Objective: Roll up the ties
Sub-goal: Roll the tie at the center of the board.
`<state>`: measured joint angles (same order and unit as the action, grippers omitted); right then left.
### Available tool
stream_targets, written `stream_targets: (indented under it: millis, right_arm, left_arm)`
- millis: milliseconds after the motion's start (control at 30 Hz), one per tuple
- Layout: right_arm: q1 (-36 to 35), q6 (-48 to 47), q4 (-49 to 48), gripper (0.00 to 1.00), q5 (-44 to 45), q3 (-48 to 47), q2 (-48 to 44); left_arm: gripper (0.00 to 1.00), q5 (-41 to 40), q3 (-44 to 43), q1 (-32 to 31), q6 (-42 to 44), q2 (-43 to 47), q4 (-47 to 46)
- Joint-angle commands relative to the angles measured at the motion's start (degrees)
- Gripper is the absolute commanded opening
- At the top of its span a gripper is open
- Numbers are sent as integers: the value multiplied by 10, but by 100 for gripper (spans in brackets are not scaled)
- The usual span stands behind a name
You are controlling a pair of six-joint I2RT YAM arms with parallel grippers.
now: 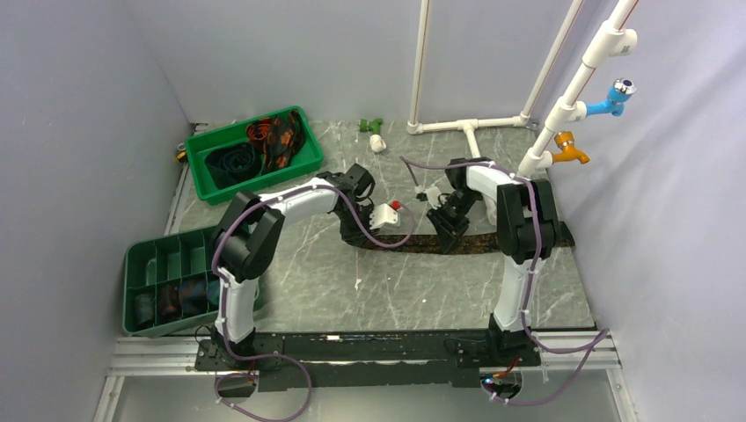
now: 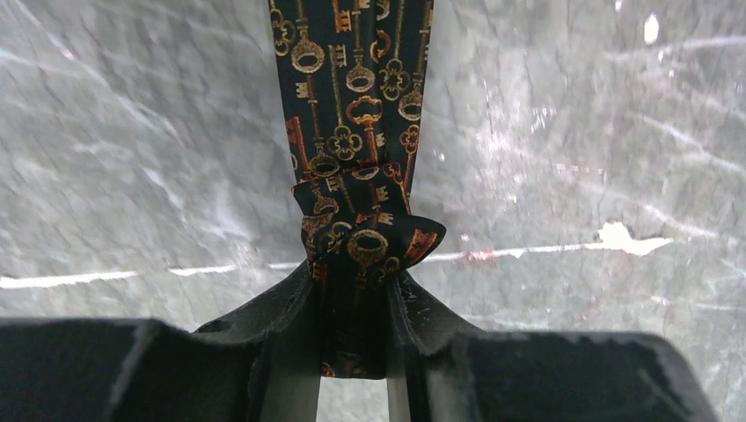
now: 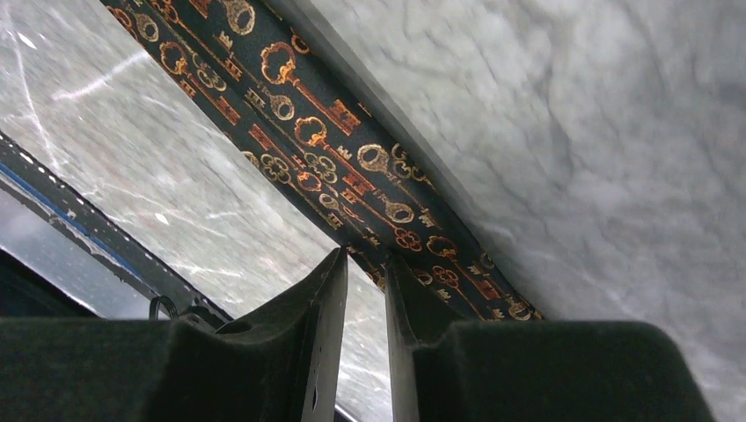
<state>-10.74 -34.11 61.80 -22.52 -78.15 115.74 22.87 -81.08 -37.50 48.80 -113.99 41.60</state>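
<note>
The key-patterned tie (image 1: 493,243) lies stretched left to right across the middle of the marble table (image 1: 396,294). The left gripper (image 2: 352,286) clamps its folded left end. The right gripper (image 3: 365,262), jaws nearly together, sits at the tie's edge further right; I cannot tell whether it pinches cloth.

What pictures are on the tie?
The tie has gold and orange keys on black cloth. The right wrist view shows it best.

Bright, even, diffuse light from overhead with only soft shadows, pale glare streaks across the marbled bench (image 2: 545,176) in the wrist views, and dark, slightly blurred fingers (image 2: 264,352) along both lower edges.
</note>
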Motion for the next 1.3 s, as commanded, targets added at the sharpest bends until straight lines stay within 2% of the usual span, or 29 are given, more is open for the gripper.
stream_targets:
  millis: [0,200,333,533,633,767,933,1067,1200,1267]
  right_arm:
    - [34,-44,-55,25,98,39,8]
    - [62,-83,-63,25,123,53,-5]
    - [67,-106,-36,29,92,41,-33]
    - [62,-119,13,48,-19,-2,-68]
    - [58,-132,1,72,-44,8,-88]
    - [54,-153,-59,90,-56,49,-121]
    - [50,-184,-77,91,-59,59,-128]
    - [45,-208,-114,100,-28,84,-119]
    - [44,-228,-96,99,-28,77,-91]
    - [45,-241,-77,94,-37,72,-87]
  left_arm:
    - [31,16,-51,-19,-30,-24,9]
    - [30,19,-88,-45,-58,-64,1]
    - [30,30,-74,-47,-74,-62,-30]
    - [29,26,-16,-47,-77,-29,-50]
    - [29,26,12,-46,-87,-12,-57]
    - [29,33,38,-45,-97,3,-75]
    - [29,29,19,-43,-94,-12,-64]
    - [29,29,16,-41,-91,-15,-64]
    - [29,29,17,-41,-91,-14,-64]
    - [29,28,17,-41,-93,-14,-64]
